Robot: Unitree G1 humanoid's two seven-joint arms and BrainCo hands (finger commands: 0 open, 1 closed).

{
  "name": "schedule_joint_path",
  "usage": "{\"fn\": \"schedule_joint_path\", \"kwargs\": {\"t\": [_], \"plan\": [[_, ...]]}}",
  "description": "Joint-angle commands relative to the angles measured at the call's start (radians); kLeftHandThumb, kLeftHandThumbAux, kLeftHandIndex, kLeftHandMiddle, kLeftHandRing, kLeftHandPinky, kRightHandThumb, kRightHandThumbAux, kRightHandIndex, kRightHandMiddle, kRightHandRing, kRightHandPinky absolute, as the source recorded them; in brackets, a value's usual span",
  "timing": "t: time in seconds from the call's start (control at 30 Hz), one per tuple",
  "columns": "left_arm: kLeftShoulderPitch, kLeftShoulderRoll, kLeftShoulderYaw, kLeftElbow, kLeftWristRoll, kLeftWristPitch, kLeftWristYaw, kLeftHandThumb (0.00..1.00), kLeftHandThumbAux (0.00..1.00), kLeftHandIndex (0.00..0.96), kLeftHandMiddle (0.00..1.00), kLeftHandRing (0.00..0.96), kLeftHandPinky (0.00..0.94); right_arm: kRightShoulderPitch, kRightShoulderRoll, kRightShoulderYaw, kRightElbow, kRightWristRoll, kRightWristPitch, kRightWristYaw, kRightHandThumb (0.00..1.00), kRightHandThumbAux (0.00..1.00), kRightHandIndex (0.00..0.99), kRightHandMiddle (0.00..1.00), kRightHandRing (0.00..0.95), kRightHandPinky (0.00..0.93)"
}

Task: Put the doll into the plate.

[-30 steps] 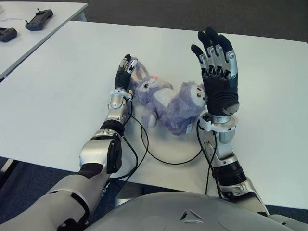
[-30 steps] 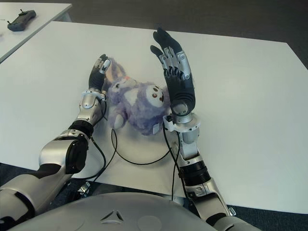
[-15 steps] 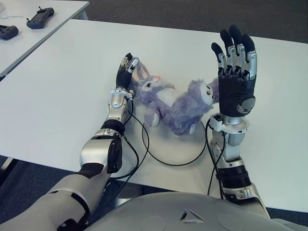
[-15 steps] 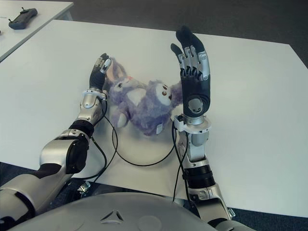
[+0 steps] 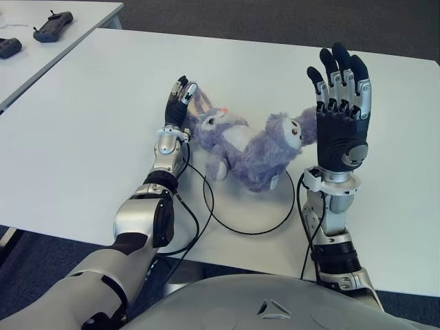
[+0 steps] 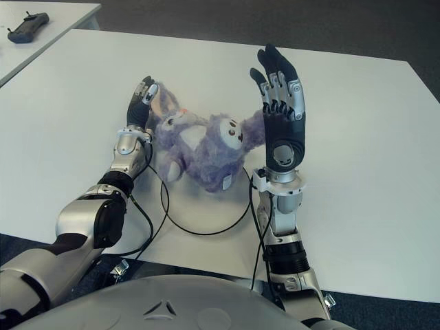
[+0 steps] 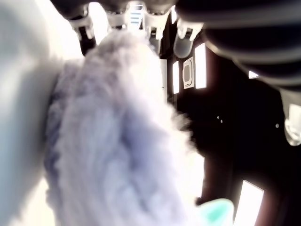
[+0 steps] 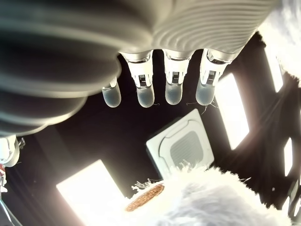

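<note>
Purple plush doll (image 5: 251, 148) unmoved; right hand (image 5: 340, 113) drew slightly away, fingers straight.

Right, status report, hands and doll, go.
Left hand against the doll, fingers straight, no grip. Right hand raised open beside it. Doll lying on the table. No plate in view.

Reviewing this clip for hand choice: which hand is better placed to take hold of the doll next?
Left. The left hand already lies against the doll at its ears, fingers along the fur. The right hand stands upright and open beside the doll's feet, holding nothing. No plate is visible.
</note>
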Motion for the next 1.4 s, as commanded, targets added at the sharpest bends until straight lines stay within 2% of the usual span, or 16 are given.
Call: {"fn": "schedule_joint_path", "kwargs": {"t": [0.03, 1.4], "plan": [[0.257, -0.035, -0.002, 0.165, 0.002, 0.153, 0.014, 0.000, 0.394, 0.000, 0.000, 0.000, 0.000, 0.046, 0.018, -0.011, 0.013, -0.023, -0.001, 0.011, 0.231, 0.301, 0.000, 0.000, 0.000, 0.000], [0.251, -0.030, -0.005, 0.168, 0.007, 0.170, 0.017, 0.000, 0.409, 0.000, 0.000, 0.000, 0.000, 0.039, 0.031, -0.020, 0.026, -0.024, -0.001, 0.024, 0.231, 0.301, 0.000, 0.000, 0.000, 0.000]]}}
